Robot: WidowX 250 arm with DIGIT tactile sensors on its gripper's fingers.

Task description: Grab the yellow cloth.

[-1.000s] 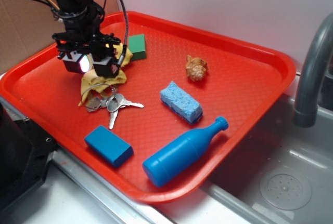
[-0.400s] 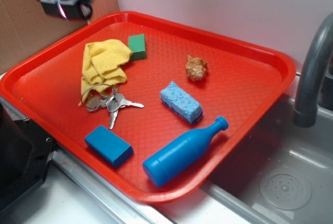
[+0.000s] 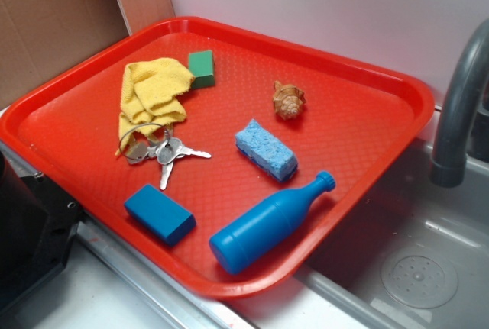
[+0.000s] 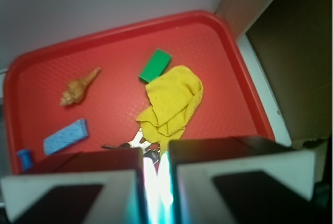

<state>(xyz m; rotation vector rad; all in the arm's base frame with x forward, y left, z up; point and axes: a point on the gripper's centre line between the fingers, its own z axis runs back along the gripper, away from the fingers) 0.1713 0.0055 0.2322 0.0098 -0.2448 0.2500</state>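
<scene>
My gripper (image 4: 156, 182) is almost closed and empty — the yellow cloth (image 3: 153, 92) lies upper left on the tray (image 3: 359, 130).

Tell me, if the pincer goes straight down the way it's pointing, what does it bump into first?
Probably the keys or the near edge of the yellow cloth. The pincer, with its fingers nearly together, looks down at the red tray just above them. Depth is hard to judge.

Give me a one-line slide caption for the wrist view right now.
Wrist view: gripper high above the red tray, yellow cloth lying loose beside the green block.
</scene>
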